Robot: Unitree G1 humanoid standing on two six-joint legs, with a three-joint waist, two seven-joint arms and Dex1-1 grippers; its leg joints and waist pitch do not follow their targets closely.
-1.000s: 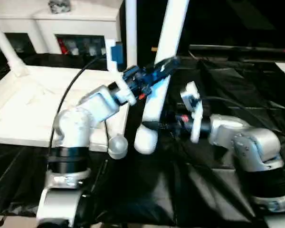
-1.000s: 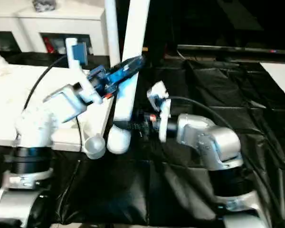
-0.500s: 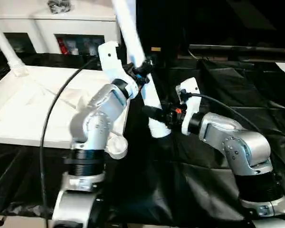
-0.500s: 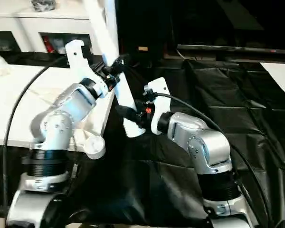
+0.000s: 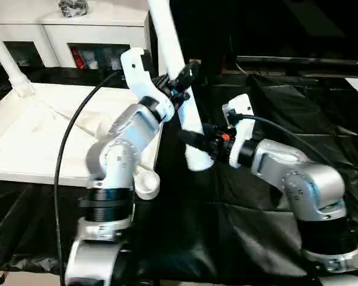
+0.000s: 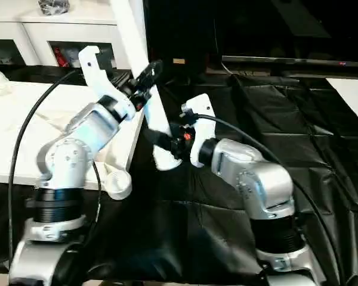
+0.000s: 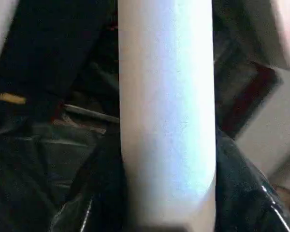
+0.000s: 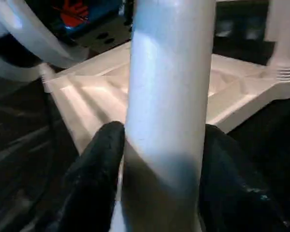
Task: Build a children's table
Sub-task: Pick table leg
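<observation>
The children's table is in parts. Its white top lies upside down at the left, with one leg standing in each far corner and a round corner socket nearest me. A third white leg is in the air beside the top's right edge, its upper end leaning left. My left gripper is shut on its middle. My right gripper is shut on it lower down, just above the flared end. In the right wrist view black fingers press both sides of the leg.
A white cabinet with glass doors stands behind the table top. Crinkled black sheeting covers the surface to the right and in front. A black cable loops over my left arm.
The held leg's upper end has swung from leaning right to leaning left and its lower end has shifted right. My left arm lifted and closed on it. My right gripper moved along with the flared end.
</observation>
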